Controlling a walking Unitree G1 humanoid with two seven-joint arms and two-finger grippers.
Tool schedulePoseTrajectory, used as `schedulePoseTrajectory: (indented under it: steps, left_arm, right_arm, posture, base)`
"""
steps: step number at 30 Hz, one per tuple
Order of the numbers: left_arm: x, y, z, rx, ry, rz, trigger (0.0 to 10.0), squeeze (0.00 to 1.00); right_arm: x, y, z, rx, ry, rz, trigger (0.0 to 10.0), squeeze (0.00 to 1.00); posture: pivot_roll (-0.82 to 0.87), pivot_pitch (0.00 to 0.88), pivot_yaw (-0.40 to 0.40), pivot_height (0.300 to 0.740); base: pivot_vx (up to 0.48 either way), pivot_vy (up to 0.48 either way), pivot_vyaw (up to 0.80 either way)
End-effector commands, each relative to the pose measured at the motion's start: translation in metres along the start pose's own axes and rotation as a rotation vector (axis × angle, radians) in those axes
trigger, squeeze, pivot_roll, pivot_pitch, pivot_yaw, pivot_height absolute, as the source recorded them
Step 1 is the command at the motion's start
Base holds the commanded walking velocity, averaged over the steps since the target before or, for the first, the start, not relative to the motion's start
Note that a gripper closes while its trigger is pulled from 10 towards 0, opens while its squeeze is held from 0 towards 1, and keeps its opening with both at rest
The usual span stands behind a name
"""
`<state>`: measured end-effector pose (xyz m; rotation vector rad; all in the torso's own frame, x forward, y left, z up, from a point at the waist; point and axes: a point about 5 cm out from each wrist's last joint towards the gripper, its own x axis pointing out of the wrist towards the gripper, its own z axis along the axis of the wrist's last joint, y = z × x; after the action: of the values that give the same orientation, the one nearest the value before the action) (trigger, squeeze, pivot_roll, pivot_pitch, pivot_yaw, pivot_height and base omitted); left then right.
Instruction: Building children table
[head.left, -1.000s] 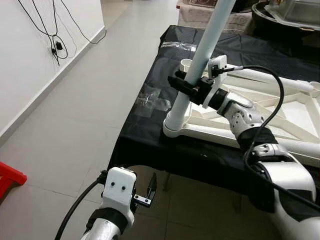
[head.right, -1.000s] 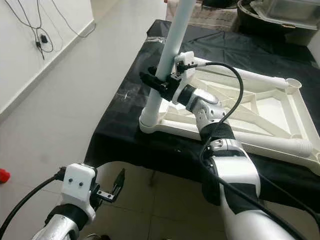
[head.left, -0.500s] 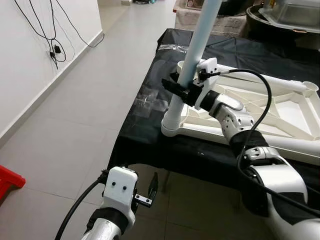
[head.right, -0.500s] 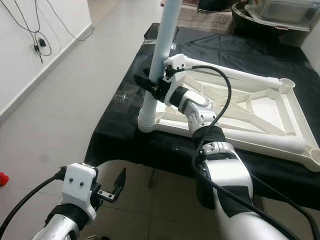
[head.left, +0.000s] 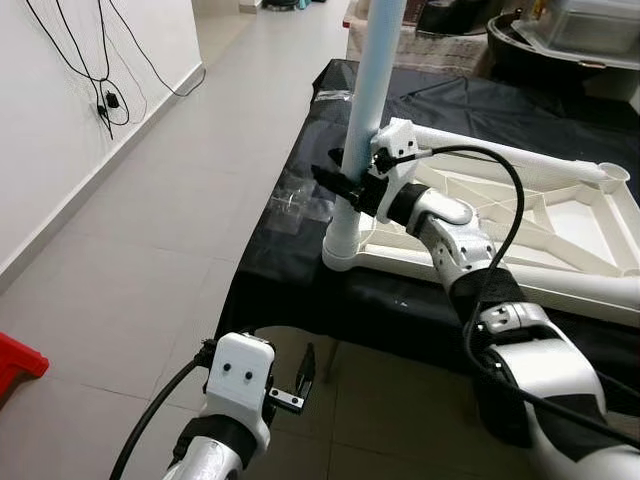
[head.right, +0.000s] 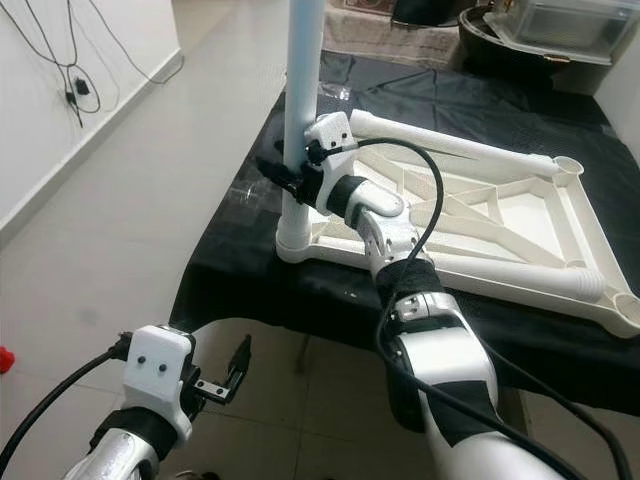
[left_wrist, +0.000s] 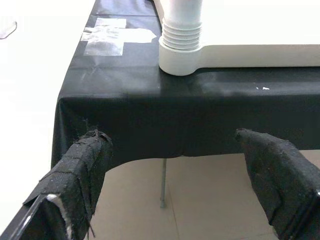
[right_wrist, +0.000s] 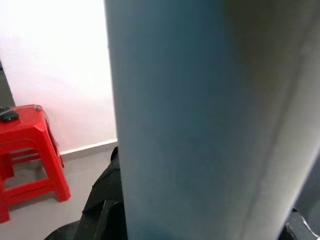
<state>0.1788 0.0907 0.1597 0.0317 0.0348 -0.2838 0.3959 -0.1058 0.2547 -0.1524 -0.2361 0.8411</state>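
Head cameras look down over the black-draped table (head.left: 300, 270); both wrist views sit close, sharing the white leg (left_wrist: 181, 30).

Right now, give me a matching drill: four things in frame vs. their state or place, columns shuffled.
Things:
1. right gripper
2. left gripper
3. white table leg
4. clear tape

States:
A. lying flat on the black cloth
B. standing upright in the frame's corner socket
C. jaws open, low beside the table edge
D. clamped on the leg

Pairs: 1-D, 2-C, 3-B, 4-A
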Motion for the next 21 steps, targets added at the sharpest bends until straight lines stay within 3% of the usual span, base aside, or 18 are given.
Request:
schedulePoseTrajectory:
  steps: [1, 12, 21]
  left_arm:
    - [-0.002, -0.013, 0.001, -0.035, 0.006, -0.045, 10.0, 0.0]
    - [-0.002, -0.013, 0.0, -0.034, 0.008, -0.045, 10.0, 0.0]
    - [-0.001, -0.013, 0.002, -0.029, -0.002, -0.042, 10.0, 0.0]
  right_arm:
    - [-0.01, 0.008, -0.034, 0.049, 0.123, 0.011, 10.0, 0.0]
    - [-0.006, 0.019, -0.045, 0.142, 0.16, 0.049, 10.0, 0.0]
    - [-0.002, 0.017, -0.053, 0.22, 0.227, -0.015, 10.0, 0.0]
  posture:
    - [0.05, 0.229, -0.072, 0.74]
    - [0.06, 0.22, -0.076, 0.74]
    - [0.06, 0.216, -0.079, 0.74]
  base:
    - [0.0, 0.0, 0.0]
    - [0.0, 0.0, 0.0]
    - [0.0, 0.0, 0.0]
